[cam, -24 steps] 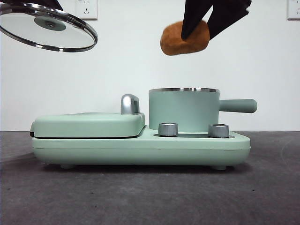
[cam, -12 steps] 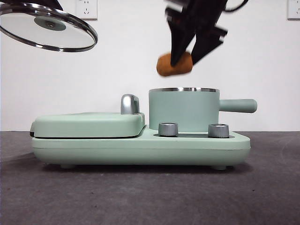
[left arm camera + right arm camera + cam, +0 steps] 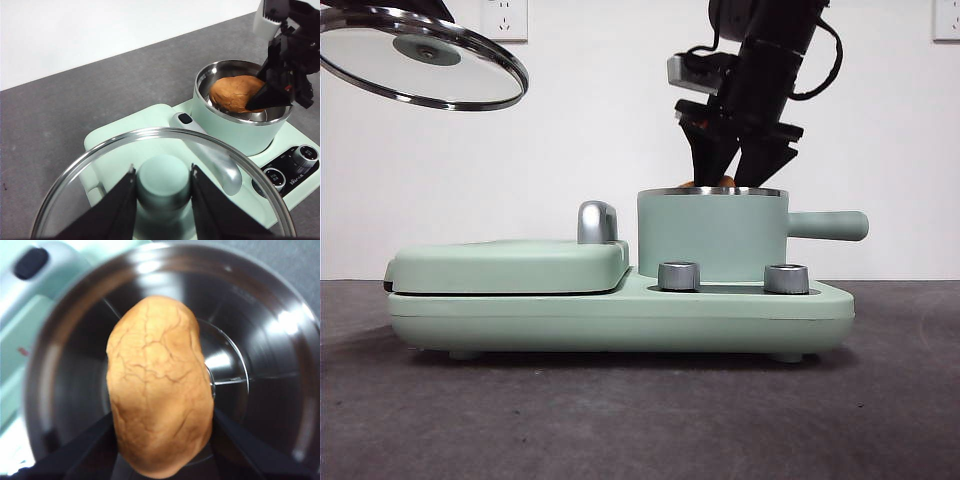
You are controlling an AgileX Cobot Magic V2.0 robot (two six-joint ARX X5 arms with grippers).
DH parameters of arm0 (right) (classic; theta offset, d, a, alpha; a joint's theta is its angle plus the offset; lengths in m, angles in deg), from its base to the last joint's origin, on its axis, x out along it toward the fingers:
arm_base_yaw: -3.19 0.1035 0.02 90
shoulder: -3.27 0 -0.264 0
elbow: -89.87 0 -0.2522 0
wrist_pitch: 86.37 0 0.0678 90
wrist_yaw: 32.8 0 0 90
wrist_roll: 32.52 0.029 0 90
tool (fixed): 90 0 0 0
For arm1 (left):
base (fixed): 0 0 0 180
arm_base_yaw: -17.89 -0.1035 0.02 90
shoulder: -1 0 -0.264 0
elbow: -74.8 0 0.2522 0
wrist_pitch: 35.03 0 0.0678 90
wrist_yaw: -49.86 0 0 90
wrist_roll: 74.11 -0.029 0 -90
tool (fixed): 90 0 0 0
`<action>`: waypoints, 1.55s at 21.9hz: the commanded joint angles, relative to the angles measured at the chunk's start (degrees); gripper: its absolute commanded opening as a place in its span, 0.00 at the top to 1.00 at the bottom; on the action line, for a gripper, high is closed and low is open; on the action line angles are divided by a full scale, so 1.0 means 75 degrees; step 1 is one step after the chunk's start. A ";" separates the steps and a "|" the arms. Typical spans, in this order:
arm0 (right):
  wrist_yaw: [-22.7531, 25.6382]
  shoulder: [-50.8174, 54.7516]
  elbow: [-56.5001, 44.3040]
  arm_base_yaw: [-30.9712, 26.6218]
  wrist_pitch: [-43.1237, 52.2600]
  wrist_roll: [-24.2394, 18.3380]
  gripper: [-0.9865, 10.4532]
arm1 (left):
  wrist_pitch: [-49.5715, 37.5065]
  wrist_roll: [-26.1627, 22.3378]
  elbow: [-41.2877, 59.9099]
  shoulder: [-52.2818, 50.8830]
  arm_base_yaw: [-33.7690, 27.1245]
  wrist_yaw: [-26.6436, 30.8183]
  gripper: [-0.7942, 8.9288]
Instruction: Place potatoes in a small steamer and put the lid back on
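Note:
The potato (image 3: 157,385), an orange-brown cracked lump, sits low inside the small steamer (image 3: 710,235), the mint-green pot with a steel rim. My right gripper (image 3: 163,414) is shut on the potato, one jaw on each side of it. In the front view it (image 3: 728,178) reaches down into the pot mouth, and only a sliver of potato (image 3: 705,184) shows above the rim. My left gripper (image 3: 162,169) is shut on the green knob of the glass lid (image 3: 420,60). It holds the lid tilted, high and to the left of the pot. The left wrist view shows the potato (image 3: 235,92) in the pot.
The pot stands on a mint-green appliance base (image 3: 620,320). A flat griddle cover (image 3: 510,265) with a chrome handle (image 3: 597,222) lies left of the pot. Two steel dials (image 3: 679,276) (image 3: 786,278) face front. The pot's side handle (image 3: 828,225) points right.
My right gripper has come down with the potato, from high above the pot into the pot mouth. The lid and left gripper have stayed in place.

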 commanded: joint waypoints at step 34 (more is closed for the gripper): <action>-0.0629 0.6146 -0.5610 -0.0898 0.2416 0.0866 0.64 | -0.0449 0.0017 -0.0119 0.0044 0.0280 -0.0012 0.91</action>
